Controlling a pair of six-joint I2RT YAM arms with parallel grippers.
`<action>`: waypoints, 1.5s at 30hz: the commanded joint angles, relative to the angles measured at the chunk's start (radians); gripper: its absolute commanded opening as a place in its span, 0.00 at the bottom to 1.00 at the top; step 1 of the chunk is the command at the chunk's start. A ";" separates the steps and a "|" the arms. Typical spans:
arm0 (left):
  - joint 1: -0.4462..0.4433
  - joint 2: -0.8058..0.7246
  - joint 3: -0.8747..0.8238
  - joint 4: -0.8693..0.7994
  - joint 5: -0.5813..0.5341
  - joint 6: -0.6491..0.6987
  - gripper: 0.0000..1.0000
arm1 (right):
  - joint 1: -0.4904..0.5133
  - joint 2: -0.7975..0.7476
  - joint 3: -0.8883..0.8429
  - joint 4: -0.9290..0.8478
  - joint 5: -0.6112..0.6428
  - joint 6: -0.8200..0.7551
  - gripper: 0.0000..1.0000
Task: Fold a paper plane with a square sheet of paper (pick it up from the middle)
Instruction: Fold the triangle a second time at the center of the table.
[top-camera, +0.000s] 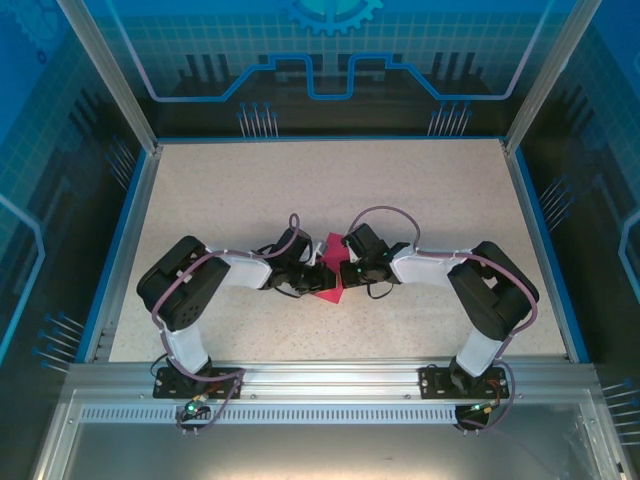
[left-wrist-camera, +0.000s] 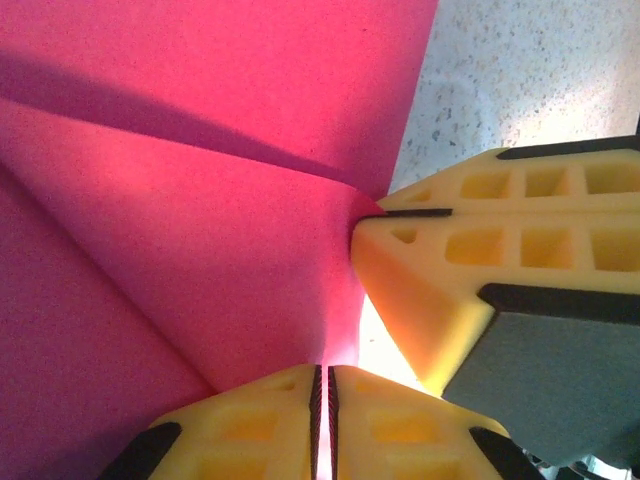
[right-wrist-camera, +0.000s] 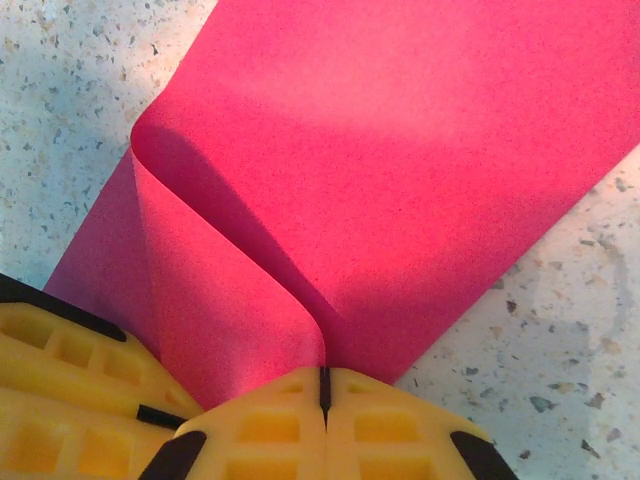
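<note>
Midway across the table (top-camera: 420, 190), the curled pink sheet (right-wrist-camera: 400, 150) is pinched by both the left hand (left-wrist-camera: 322, 385) and right hand (right-wrist-camera: 323, 385).

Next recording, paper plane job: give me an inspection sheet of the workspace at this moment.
Surface: table surface, speckled beige, no stains seen.
Job's things: pink paper sheet, at the table's centre between the two arms, partly folded, one flap curled over and not pressed flat.
Clutter: nothing seen.
End effectors: left end effector shut on the sheet's edge; right end effector shut on the sheet close beside it.
Cables: purple cables loop along both arms, off the paper.
Surroundings: blue enclosure panels on three sides; aluminium rail along the near edge, carrying the arm bases.
</note>
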 joint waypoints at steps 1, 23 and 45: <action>-0.014 0.016 0.025 -0.054 -0.021 0.009 0.11 | -0.017 0.015 0.014 -0.027 0.022 -0.004 0.00; -0.016 0.024 0.044 -0.160 -0.099 -0.017 0.11 | -0.022 -0.175 -0.052 -0.023 -0.036 0.109 0.11; -0.017 0.035 0.044 -0.180 -0.125 -0.054 0.10 | -0.007 -0.083 -0.031 0.045 -0.053 0.198 0.01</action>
